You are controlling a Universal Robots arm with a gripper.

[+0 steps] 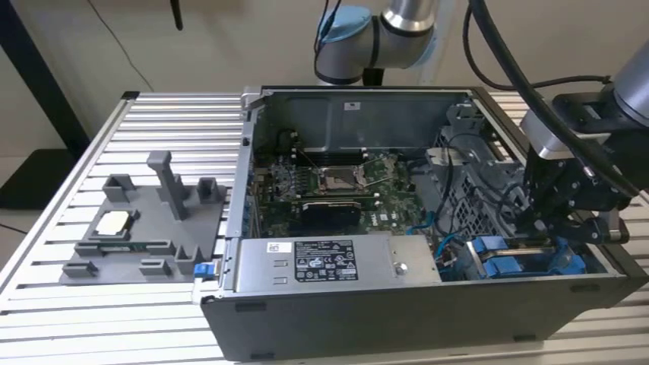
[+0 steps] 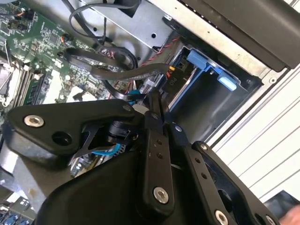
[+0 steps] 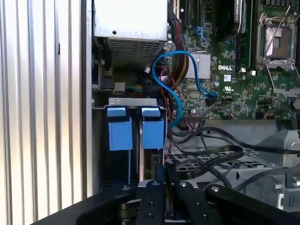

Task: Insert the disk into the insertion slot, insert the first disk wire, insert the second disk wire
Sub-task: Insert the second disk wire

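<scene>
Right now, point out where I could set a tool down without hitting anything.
Free: the slatted table behind the grey tray, and its front strip beside the computer case. Crowded: inside the case, where cables and the gripper surround the blue drive bay.

text log | power supply label (image 1: pixel 324 262): print too small to read | motherboard (image 3: pixel 225 89): white logo lettering
</scene>
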